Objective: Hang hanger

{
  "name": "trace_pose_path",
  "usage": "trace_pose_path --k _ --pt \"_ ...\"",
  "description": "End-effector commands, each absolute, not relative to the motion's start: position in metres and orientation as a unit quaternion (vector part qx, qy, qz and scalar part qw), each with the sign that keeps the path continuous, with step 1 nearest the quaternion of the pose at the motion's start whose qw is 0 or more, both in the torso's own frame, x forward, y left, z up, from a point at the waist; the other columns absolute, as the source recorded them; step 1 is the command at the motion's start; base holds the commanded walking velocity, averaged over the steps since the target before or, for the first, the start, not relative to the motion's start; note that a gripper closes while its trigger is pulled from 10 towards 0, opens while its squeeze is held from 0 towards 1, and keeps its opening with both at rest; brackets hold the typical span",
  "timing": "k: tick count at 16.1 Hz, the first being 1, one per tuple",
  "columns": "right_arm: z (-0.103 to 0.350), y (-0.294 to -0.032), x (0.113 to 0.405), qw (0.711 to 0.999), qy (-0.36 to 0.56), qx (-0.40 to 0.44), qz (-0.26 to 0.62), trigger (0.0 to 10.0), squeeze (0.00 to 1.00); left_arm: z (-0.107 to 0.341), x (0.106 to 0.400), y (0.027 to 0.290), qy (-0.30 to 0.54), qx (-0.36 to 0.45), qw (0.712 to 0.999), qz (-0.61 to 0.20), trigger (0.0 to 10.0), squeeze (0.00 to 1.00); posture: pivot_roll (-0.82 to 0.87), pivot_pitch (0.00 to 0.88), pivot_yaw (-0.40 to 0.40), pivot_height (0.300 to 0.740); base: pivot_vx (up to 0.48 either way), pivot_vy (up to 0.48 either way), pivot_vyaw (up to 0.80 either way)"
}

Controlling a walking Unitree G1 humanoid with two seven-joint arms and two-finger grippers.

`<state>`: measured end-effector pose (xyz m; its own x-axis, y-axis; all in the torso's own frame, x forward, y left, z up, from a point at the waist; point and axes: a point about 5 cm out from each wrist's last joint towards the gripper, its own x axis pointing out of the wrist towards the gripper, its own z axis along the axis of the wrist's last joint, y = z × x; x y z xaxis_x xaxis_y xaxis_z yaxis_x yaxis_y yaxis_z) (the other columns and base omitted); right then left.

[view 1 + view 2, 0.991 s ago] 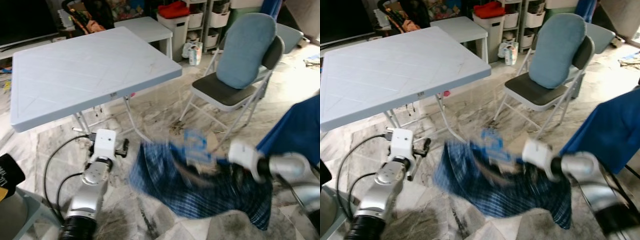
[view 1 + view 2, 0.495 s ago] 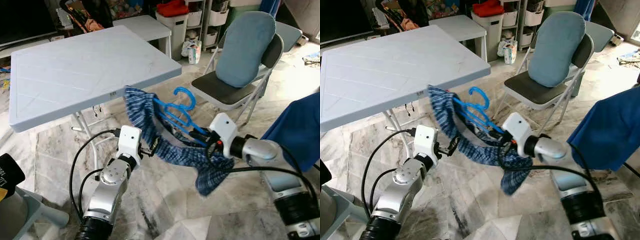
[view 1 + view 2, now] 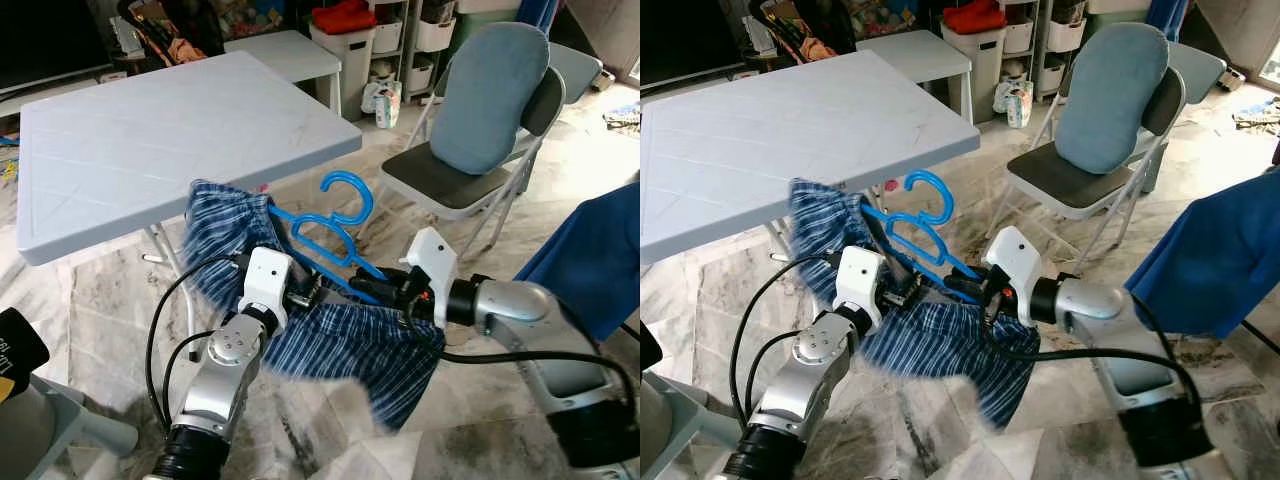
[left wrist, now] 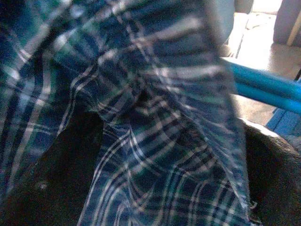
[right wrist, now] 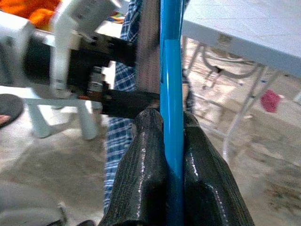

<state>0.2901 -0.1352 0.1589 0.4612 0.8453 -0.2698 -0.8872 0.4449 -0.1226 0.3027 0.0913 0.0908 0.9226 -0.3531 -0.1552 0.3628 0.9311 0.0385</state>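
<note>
so right gripper (image 5: 171, 141) pinches blue hanger (image 3: 335, 225) beside table edge (image 3: 300, 160).

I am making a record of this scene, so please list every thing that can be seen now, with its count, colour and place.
hanger: one, bright blue, held up between the two arms, hook upward.
plaid cloth: one, dark blue with white lines, draped over the hanger and hanging below it.
folding table: one, pale grey-blue, behind the arms on the left.
folding chair: one, dark seat with light blue cushion, on the right behind the arms.
blue fabric: one, plain blue, at the right edge.
storage bin: one, white with red cloth on top, at the back.
left gripper: one, black, at the cloth under the hanger.
right gripper: one, black, shut on the hanger's bar.
</note>
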Motion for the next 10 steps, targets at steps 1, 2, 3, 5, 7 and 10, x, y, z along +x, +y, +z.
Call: trace_pose_path --k 1,2,3,5,7,10 --pt "0.172 -0.133 0.287 0.836 0.069 -0.116 0.532 10.0 0.00 0.090 0.306 0.098 0.076 0.051 0.982 -0.168 10.0 0.00 -0.12 0.016 0.039 0.740 0.000 0.000 0.00" --pt "0.174 -0.133 0.286 0.835 0.070 -0.116 0.533 10.0 0.00 0.090 0.307 0.100 0.076 0.053 0.982 -0.164 10.0 0.00 -0.13 0.016 0.039 0.740 0.000 0.000 0.00" --pt "0.173 -0.136 0.286 0.832 0.074 -0.130 0.534 10.0 0.00 0.089 0.309 0.104 0.077 0.060 0.984 -0.152 10.0 0.00 -0.13 0.017 0.040 0.740 0.000 0.000 0.00" --pt "0.169 -0.144 0.287 0.831 0.089 -0.161 0.524 10.0 0.00 0.090 0.312 0.115 0.075 0.067 0.987 -0.123 10.0 0.00 -0.12 0.016 0.039 0.740 0.000 0.000 0.00" --pt "0.159 -0.152 0.291 0.833 0.105 -0.210 0.502 10.0 0.00 0.095 0.315 0.127 0.065 0.067 0.990 -0.101 10.0 0.00 -0.12 0.016 0.038 0.740 0.000 0.000 0.00" --pt "0.153 -0.159 0.302 0.851 0.108 -0.244 0.453 10.0 0.00 0.095 0.314 0.141 0.068 0.072 0.991 -0.085 10.0 0.00 -0.11 0.014 0.035 0.740 0.000 0.000 0.00"
